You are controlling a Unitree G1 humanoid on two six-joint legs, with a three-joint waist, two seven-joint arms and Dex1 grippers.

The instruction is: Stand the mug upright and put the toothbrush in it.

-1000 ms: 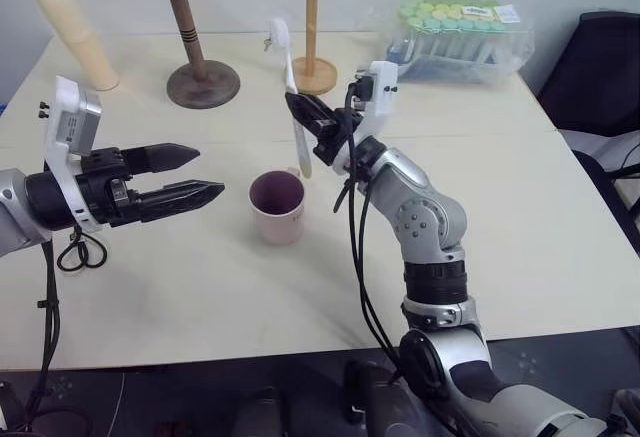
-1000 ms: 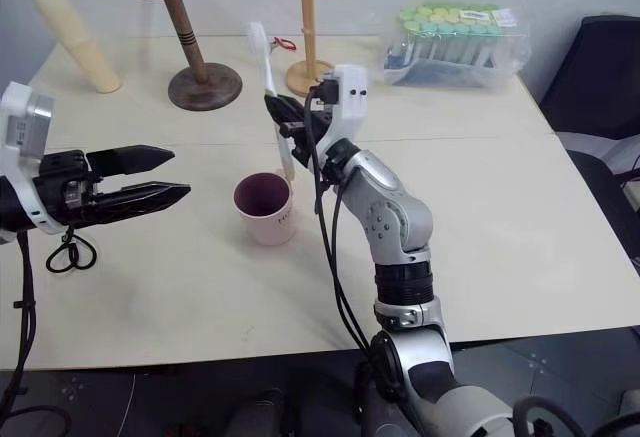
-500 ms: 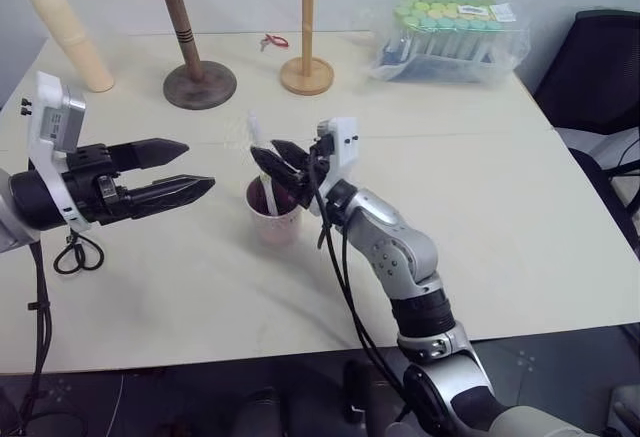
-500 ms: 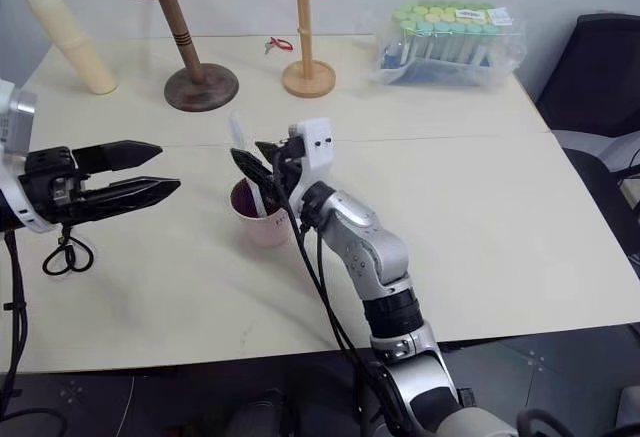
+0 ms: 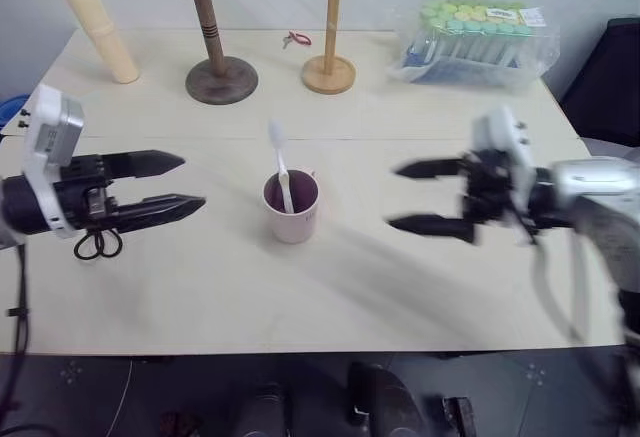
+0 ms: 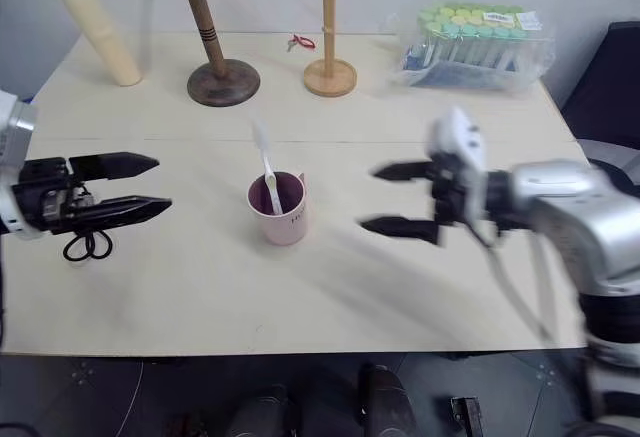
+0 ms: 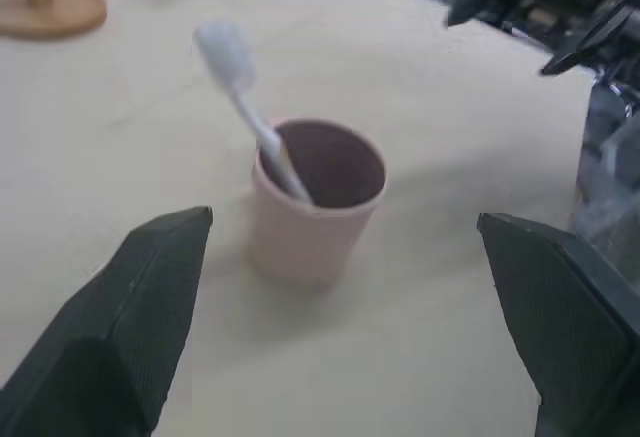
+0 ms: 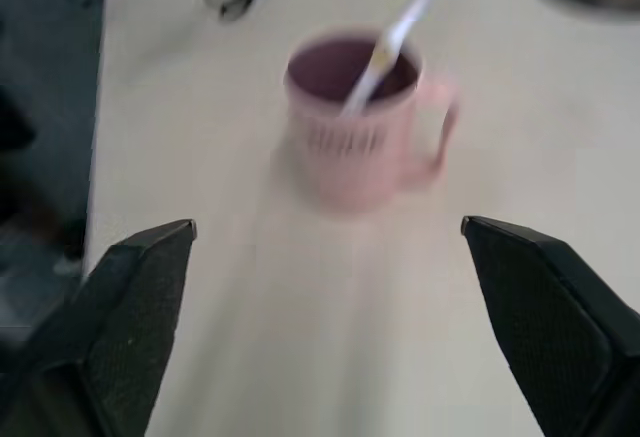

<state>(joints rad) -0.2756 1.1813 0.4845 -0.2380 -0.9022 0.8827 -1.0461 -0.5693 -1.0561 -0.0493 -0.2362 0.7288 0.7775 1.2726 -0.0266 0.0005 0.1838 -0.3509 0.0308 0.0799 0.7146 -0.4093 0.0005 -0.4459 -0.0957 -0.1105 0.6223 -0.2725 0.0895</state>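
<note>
Now, with both jaws spread and empty, your left gripper (image 5: 190,183) or right gripper (image 5: 412,197) could still topple the upright mug (image 5: 291,207) and its leaning toothbrush (image 5: 281,166) if either swings inward.

Along the far edge of the pale table (image 5: 420,287) stand a tilted cream cylinder (image 5: 100,27), a dark wooden stand with a round cap and a striped stem (image 5: 208,32), and a light wooden peg tree on a disc base (image 5: 331,27) — one of its pegs is red-tipped. A small red item (image 5: 296,39) lies just beside that tree. A clear packet of green-capped tubes (image 5: 477,39) sits toward the far right corner, and a black cable loop (image 5: 95,246) lies near the left edge. A dark chair (image 5: 612,77) stands off the table's right side.
</note>
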